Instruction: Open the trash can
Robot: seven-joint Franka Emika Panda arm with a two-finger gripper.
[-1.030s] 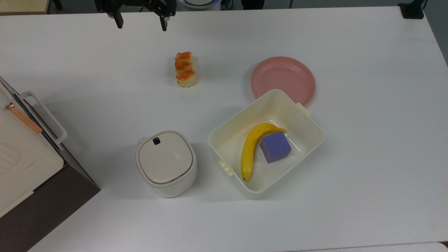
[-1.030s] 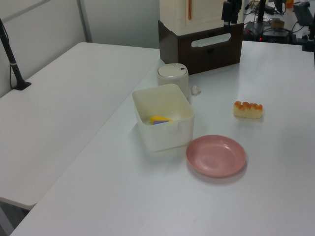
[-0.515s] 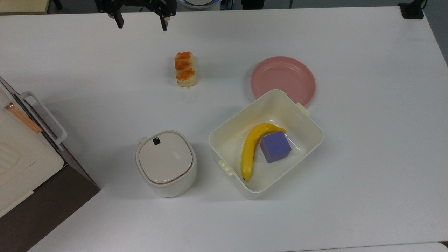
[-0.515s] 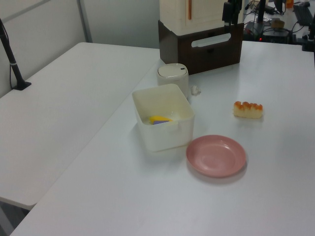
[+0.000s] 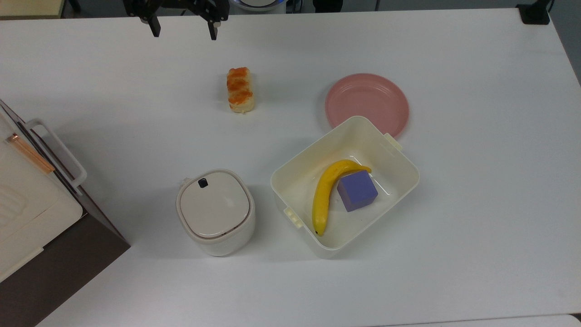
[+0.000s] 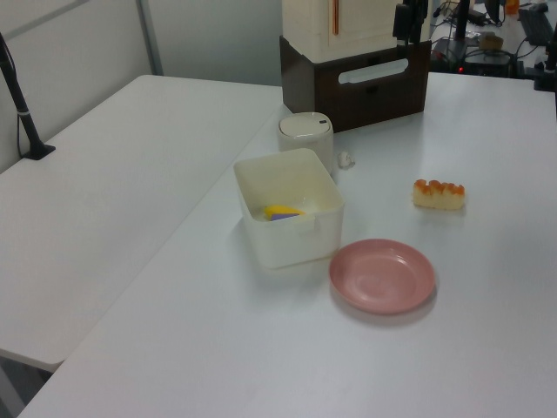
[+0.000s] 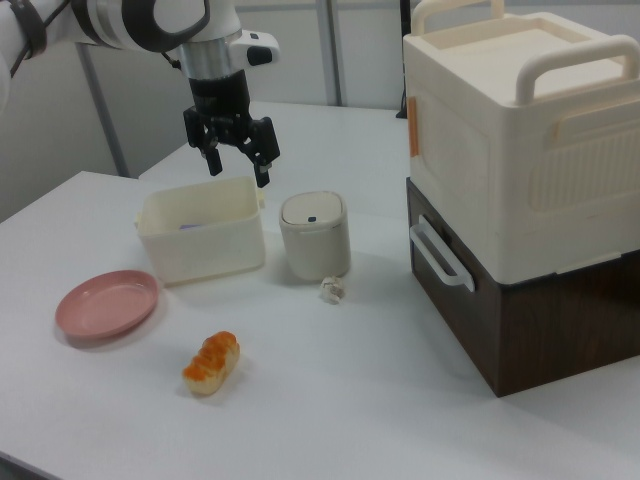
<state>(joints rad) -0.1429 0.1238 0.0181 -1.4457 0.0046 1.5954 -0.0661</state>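
Note:
The trash can (image 5: pixel 213 210) is a small cream-white rounded-square bin with a flat lid that lies shut and a small black button (image 5: pixel 203 182) near one edge. It stands in the lower left middle of the top view, beside the tub, and also appears in the left view (image 6: pixel 305 134) and the right view (image 7: pixel 314 235). My gripper (image 5: pixel 184 31) hangs open at the top edge of the top view, far from the bin, with nothing between its fingers. In the right view the gripper (image 7: pixel 238 170) hovers high above the table.
A cream tub (image 5: pixel 395 156) holding a banana (image 5: pixel 324 195) and a purple cube (image 5: pixel 357 190) stands on the bin's right in the top view. A pink plate (image 5: pixel 366 102), a bread roll (image 5: pixel 239 89), a brown-and-cream cabinet (image 5: pixel 27 204) and a small white scrap (image 7: pixel 331 290) are nearby.

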